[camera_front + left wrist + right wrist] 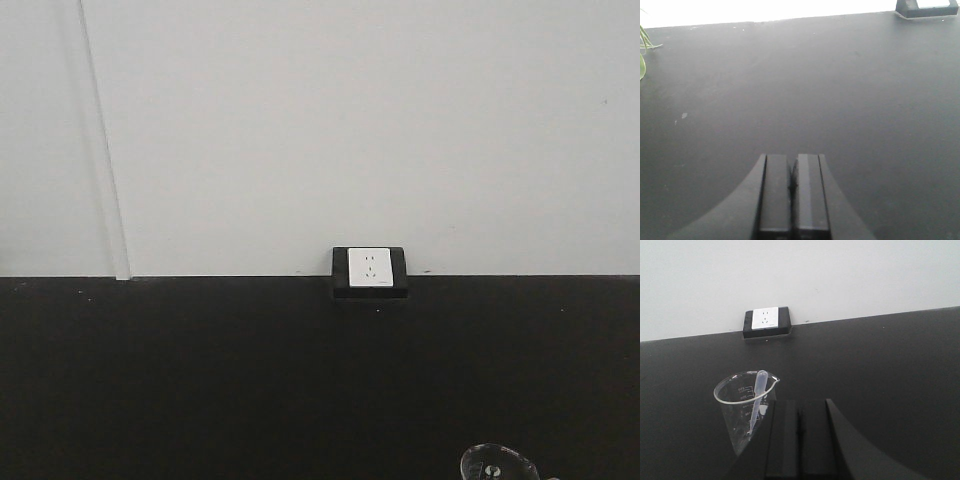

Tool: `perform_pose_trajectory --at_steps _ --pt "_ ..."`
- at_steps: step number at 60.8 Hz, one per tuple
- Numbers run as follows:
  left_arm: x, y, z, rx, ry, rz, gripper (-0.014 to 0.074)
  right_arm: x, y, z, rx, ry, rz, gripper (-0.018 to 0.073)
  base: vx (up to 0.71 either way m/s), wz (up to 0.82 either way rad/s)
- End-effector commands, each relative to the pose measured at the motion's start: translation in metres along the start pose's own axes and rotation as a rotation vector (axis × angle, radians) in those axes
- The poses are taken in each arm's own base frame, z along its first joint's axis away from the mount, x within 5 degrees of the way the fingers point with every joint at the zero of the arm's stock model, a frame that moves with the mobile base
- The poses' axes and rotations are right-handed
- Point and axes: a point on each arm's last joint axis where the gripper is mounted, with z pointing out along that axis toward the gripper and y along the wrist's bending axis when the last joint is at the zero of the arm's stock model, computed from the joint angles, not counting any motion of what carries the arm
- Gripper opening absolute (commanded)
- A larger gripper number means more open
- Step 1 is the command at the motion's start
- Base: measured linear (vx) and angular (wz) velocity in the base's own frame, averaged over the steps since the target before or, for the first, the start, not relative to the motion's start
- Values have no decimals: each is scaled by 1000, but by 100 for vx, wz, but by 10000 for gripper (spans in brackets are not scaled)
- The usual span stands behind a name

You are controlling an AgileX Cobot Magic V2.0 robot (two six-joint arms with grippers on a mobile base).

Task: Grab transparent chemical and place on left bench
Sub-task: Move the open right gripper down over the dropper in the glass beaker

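clear glass beaker (742,405) with printed marks stands upright on the black bench (880,370), a plastic dropper (757,397) leaning inside it. right gripper (800,407) is fully closed and empty, the beaker just beside it. left gripper (792,167) is also closed, holding nothing.

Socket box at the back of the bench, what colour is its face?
White face in a black housing; clearest in the right wrist view.

White wall (350,120) above black bench (200,380), socket (369,268).
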Motion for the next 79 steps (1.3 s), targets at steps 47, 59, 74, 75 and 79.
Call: perform_pose_trajectory --at_steps 47,59,74,75,79 --pt "-3 0 -1 -2 -81 -9 -3 -11 1 -1 -16 -144 -16 -7 0 0" --pt "-3 0 -1 -2 -81 -9 -3 -36 4 -7 -24 -236 -48 -7 0 0" --pt "-3 0 -1 -2 -81 -9 -3 -90 11 -1 -19 -242 -107 -7 0 0" --pt "-3 0 -1 -2 -81 -9 -3 -93 12 2 -18 -234 -109 -7 0 0" --pt "-3 0 -1 -2 -81 -9 -3 -104 13 15 -17 -199 -125 -7 0 0"
